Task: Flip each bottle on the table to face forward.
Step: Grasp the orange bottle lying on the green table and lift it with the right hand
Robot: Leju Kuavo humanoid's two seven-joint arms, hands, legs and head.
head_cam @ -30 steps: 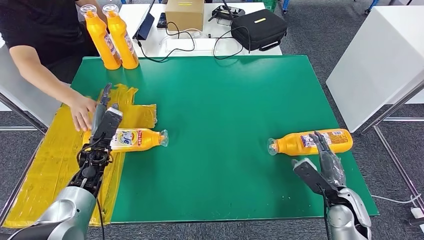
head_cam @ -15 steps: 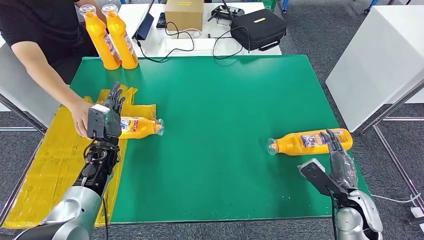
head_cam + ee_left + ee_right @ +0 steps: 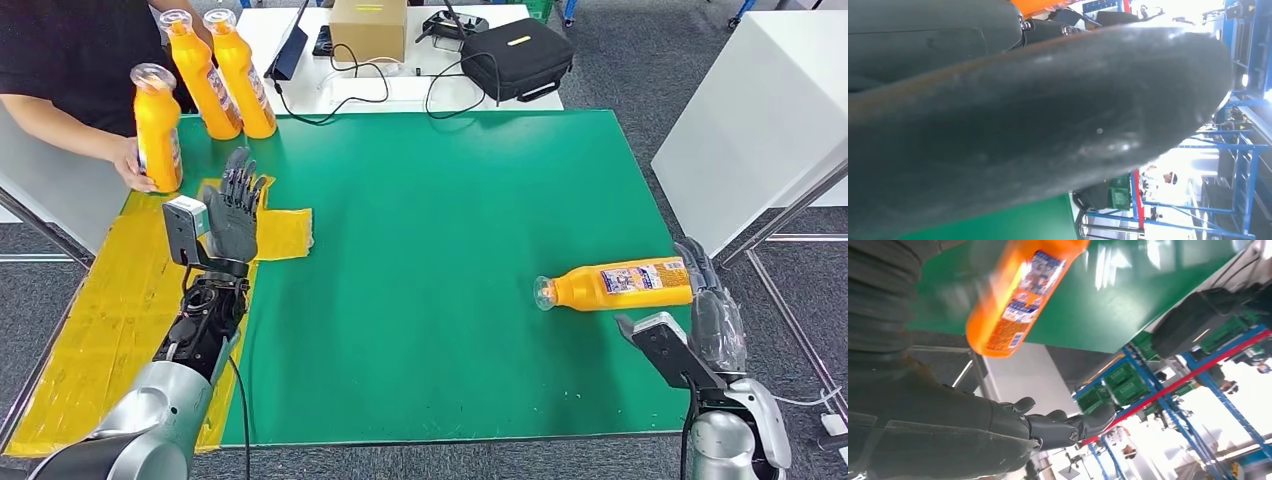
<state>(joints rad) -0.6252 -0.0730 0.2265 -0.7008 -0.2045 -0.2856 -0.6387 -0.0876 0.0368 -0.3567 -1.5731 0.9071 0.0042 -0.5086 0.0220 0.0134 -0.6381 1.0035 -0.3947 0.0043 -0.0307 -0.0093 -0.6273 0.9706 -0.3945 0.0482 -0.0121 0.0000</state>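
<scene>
An orange bottle (image 3: 618, 284) lies on the green counter (image 3: 450, 220). The empty right hand (image 3: 712, 312), fingers spread, is raised well above the counter near the bottle's base; a nudge could roll it away.

Left hand (image 3: 1013, 125) blocks most of the lens, a dark rounded surface, blurred, too close to read how the fingers lie. Sliver of orange (image 3: 1035, 5) past it at one edge. Strip of green worktop (image 3: 1013, 225) at the opposite edge. Blue racking (image 3: 1243, 100) beyond, bright background.
</scene>
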